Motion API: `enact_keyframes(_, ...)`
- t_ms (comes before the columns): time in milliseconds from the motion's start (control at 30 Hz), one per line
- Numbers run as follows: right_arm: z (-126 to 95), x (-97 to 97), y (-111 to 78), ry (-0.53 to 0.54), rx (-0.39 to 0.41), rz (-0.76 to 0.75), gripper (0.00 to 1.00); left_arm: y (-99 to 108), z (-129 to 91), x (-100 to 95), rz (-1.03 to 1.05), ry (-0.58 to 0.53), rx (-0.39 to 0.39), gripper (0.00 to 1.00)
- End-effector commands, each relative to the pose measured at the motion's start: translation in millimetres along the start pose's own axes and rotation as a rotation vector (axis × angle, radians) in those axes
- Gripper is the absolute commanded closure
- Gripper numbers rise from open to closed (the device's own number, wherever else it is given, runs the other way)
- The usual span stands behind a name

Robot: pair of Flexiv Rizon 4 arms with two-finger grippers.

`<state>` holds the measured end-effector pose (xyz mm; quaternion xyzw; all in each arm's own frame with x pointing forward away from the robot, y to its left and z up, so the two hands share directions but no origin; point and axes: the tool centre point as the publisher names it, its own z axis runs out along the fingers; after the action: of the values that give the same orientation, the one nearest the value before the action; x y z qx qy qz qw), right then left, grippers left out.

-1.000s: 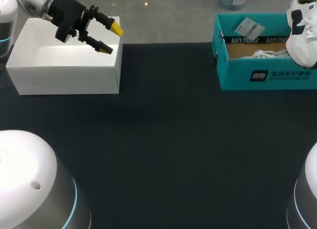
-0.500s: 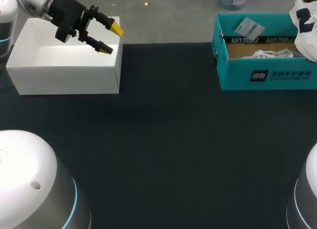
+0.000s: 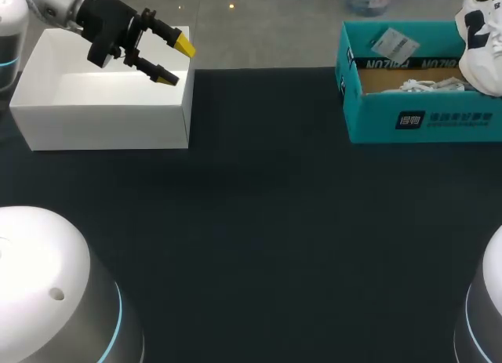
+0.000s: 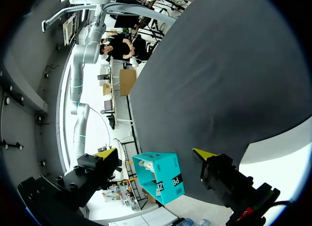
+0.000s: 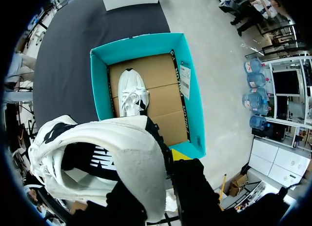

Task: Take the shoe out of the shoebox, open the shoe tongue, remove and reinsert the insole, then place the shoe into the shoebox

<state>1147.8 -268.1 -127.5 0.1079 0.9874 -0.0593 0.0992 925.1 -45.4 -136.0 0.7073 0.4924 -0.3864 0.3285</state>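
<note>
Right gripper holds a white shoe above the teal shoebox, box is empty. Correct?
Not empty: the right wrist view shows a second white shoe lying in the teal shoebox. The right gripper does hold the other shoe above it.

Dark table (image 3: 267, 222) — a white open box (image 3: 102, 112) at its far left, the teal shoebox (image 3: 423, 120) far right.
</note>
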Motion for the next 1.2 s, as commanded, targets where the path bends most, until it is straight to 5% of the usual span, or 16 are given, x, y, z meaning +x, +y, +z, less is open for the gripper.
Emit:
enact_keyframes(33,4.6,-6.6,-1.5,0.002,0.0,0.02,1.0,-0.1,-0.3,-0.3,0.001,0.003,0.0,0.0)
enact_keyframes(600,24.2,-35.8,-23.0,0.046,0.07,0.223,1.0,-0.1,-0.3,-0.3,0.001,0.003,0.0,0.0)
enact_keyframes(933,22.8,-41.3,-42.5,0.023,0.07,0.792,1.0,-0.1,-0.3,-0.3,0.001,0.003,0.0,0.0)
enact_keyframes(1200,18.2,-43.1,-37.6,-0.053,0.053,1.141,1.0,-0.1,-0.3,-0.3,0.001,0.003,0.0,0.0)
